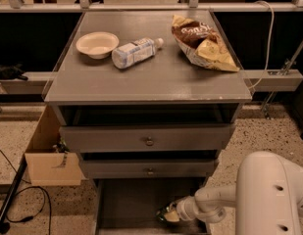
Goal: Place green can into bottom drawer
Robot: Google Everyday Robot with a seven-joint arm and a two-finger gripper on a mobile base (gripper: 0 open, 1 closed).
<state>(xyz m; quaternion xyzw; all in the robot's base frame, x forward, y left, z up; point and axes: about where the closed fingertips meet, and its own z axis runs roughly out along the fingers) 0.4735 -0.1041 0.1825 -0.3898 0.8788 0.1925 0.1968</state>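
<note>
The bottom drawer (131,204) of the grey cabinet is pulled out and shows its dark grey inside. My gripper (170,215) reaches in from the lower right, low over the right part of the drawer floor. The green can (163,211) shows as a small green and pale shape right at the gripper's tip, inside the drawer. Much of the can is hidden by the gripper and the white wrist (195,209).
The two upper drawers (149,141) (150,171) stand slightly open above the gripper. On the cabinet top lie a white bowl (97,44), a pale plastic bottle (134,52) and a chip bag (202,43). A cardboard box (45,155) and a cable (18,199) are at the left.
</note>
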